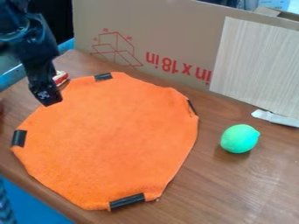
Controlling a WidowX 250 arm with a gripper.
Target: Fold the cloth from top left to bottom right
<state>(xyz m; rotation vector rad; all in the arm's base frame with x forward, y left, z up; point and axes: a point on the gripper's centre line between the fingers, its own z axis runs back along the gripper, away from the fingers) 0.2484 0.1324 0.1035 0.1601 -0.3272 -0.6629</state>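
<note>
An orange cloth (114, 140) lies spread out on the wooden table, roughly round, with strips of black tape at several places along its edge. The black gripper (50, 98) hangs down at the upper left, its lower end over or just beside the cloth's top-left edge. Whether it touches the cloth I cannot tell. The part of the cloth's edge behind the gripper is hidden.
A green lemon-shaped object (239, 138) sits right of the cloth. Behind stands a cardboard box (175, 39) with a pale panel (257, 65) and a white strip (276, 118) below it. A small red-and-white object (60, 78) lies beside the gripper.
</note>
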